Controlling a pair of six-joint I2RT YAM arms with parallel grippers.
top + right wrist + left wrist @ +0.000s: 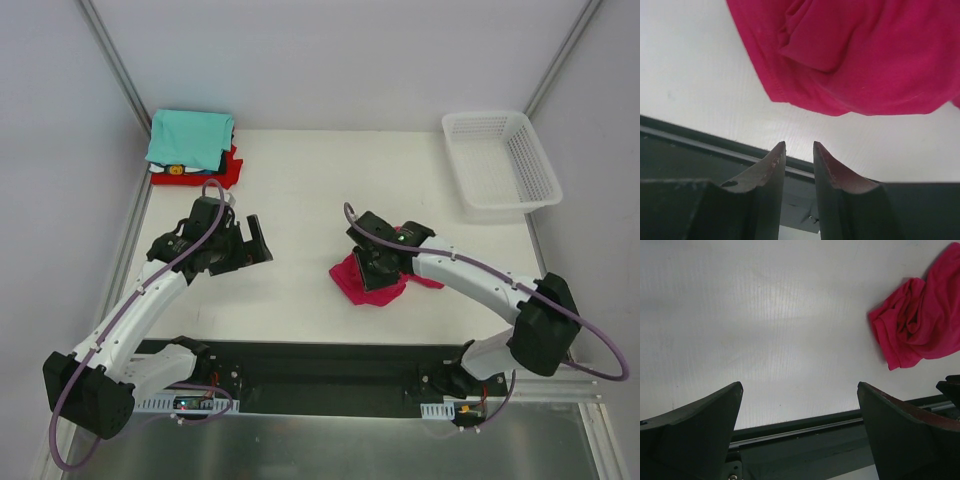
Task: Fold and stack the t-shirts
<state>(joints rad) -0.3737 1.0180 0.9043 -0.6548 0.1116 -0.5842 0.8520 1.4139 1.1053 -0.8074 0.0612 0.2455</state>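
Subject: table point(300, 190) with two arms, viewed from above and from both wrists.

1. Magenta-pink t-shirt point(350, 282): lies crumpled and unfolded on the table, slightly right of centre in the top view. It is partly covered there by the head of the right arm. In the left wrist view the same shirt point(920, 325) sits bunched at the upper right of the frame. In the right wrist view it point(865, 60) fills the upper right, with a hemmed edge curving along its lower side.

2. Folded stack: located at the upper left of the top view, at the far left corner of the table. The teal t-shirt point(188, 137) is on top, a dark and white one point(172, 168) shows beneath it, and a red t-shirt point(226, 172) is at the bottom.

3. Left pincer point(799, 387): released, jaws spread wide, nothing between them. It hangs over bare table left of centre point(243, 248), well apart from the magenta-pink t-shirt.

4. Right pincer point(799, 145): jaws drawn close with a narrow gap, no cloth between the tips. The shirt's edge lies just beyond them.

5. White mesh basket point(497, 208): upper right of the top view, well apart from both arms.

6. Black rail point(320, 365): runs along the table's near edge.
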